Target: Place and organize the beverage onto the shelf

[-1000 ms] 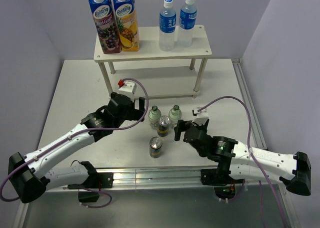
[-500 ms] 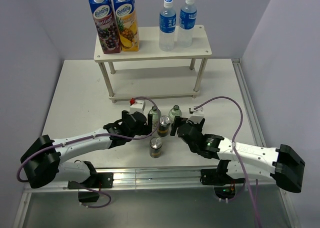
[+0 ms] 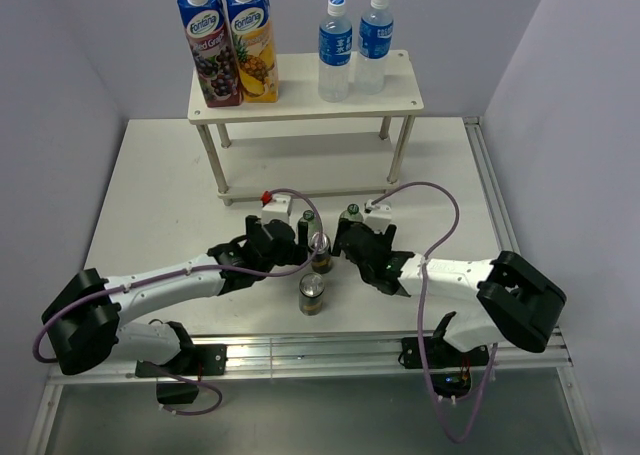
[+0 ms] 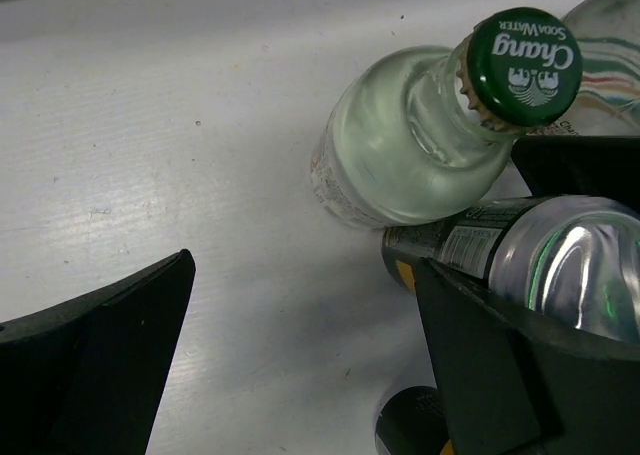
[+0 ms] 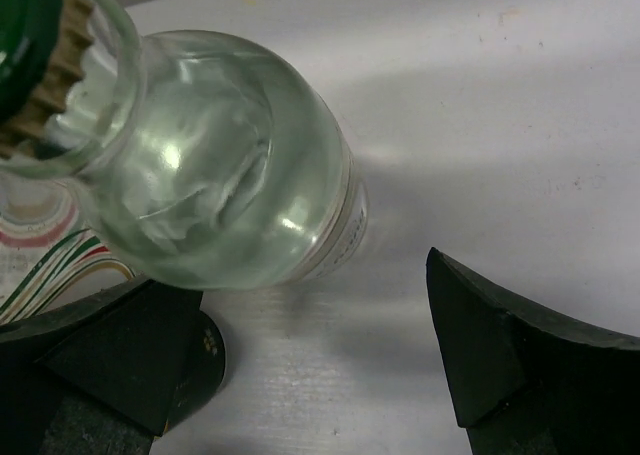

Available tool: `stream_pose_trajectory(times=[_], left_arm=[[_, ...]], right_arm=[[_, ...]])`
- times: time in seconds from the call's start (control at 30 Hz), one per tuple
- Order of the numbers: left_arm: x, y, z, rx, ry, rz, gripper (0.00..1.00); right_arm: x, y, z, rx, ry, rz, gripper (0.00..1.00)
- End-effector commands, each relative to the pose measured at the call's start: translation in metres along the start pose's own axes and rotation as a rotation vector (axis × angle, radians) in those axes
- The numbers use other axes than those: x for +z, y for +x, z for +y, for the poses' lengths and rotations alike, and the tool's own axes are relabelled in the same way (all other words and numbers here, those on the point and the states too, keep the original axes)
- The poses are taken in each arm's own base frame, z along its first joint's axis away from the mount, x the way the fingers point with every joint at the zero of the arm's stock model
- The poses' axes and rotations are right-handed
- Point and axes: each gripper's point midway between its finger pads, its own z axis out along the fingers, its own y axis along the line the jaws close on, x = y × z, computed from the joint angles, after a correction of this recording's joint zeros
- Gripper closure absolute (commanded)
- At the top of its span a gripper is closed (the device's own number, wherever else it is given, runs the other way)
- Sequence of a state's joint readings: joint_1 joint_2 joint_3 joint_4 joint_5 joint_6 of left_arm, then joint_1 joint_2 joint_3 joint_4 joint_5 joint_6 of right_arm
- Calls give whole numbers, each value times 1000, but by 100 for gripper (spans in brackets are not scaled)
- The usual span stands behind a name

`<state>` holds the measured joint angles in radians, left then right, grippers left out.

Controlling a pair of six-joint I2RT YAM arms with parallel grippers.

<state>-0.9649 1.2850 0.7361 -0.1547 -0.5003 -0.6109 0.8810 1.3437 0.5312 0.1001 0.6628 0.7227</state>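
Seen from above, short clear green-capped glass bottles (image 3: 308,223) and dark silver-topped cans (image 3: 312,293) stand on the white table (image 3: 150,195) before the cream two-tier shelf (image 3: 300,105); at the left wrist, the left gripper (image 4: 305,265), spread wide, should centre on its bottle, clear of the neighbouring can; at the right wrist, the right gripper (image 5: 310,275), likewise spread, should advance squarely.

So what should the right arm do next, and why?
Probably ease the right gripper forward around the green-capped glass bottle: it is open, and the bottle stands on the table just ahead of its fingertips, not yet on the shelf.
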Motion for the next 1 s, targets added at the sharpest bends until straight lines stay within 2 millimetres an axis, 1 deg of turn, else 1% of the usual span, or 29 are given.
stream_pose_trajectory(times=[0.0, 0.07, 0.1, 0.13, 0.2, 0.23, 0.3, 0.37, 0.4, 0.43, 0.47, 0.5, 0.57, 0.6, 0.67, 0.7, 0.77, 0.8, 0.83, 0.87, 0.9, 0.97], left_arm=[[-11, -32, -13, -23, 37, -73, 1], [-16, -36, -12, -22, 39, -76, 1], [-21, -44, -14, -30, 49, -92, 1], [-24, -47, -14, -29, 53, -98, 1], [-30, -56, -15, -27, 58, -109, 1], [-31, -58, -15, -24, 56, -113, 1], [-35, -62, -13, -14, 51, -120, 1], [-36, -63, -11, -4, 43, -117, 1], [-39, -68, -12, -7, 43, -125, 1], [-41, -67, -10, 5, 35, -114, 1], [-44, -72, -10, 10, 36, -121, 1], [-50, -85, -10, 4, 30, -145, 1], [-58, -94, -6, 27, 11, -149, 1], [-67, -113, -8, 18, 10, -180, 1], [-76, -126, -4, 57, -5, -187, 1], [-84, -146, -5, 46, -3, -221, 1], [-91, -163, 1, 83, -10, -241, 1], [-97, -178, 3, 78, -8, -269, 1], [-95, -186, 13, 90, -20, -275, 1], [-95, -193, 18, 89, -21, -284, 1], [-92, -205, 36, 68, -58, -302, 1], [-86, -210, 51, 55, -82, -311, 1]], right_arm=[[8, -28, 16, 71, -17, -82, 3], [11, -29, 15, 74, -14, -93, 3], [13, -28, 13, 68, -3, -93, 3], [15, -31, 14, 69, 3, -105, 3], [19, -29, 14, 59, 16, -108, 3], [21, -31, 14, 62, 25, -120, 3], [24, -30, 13, 57, 33, -125, 4], [26, -32, 13, 61, 39, -144, 4], [27, -33, 13, 63, 38, -152, 4], [27, -34, 13, 68, 40, -161, 5], [28, -36, 11, 67, 50, -173, 5], [29, -37, 11, 62, 56, -179, 5], [31, -39, 12, 64, 61, -190, 6], [32, -41, 11, 57, 71, -197, 7], [34, -42, 13, 56, 75, -208, 8], [34, -45, 12, 49, 82, -217, 9], [36, -49, 14, 52, 86, -233, 10], [38, -46, 13, 44, 95, -233, 11], [39, -49, 15, 44, 94, -245, 12], [40, -50, 15, 45, 99, -250, 13], [43, -48, 15, 31, 107, -247, 19], [45, -49, 15, 24, 123, -252, 25]])
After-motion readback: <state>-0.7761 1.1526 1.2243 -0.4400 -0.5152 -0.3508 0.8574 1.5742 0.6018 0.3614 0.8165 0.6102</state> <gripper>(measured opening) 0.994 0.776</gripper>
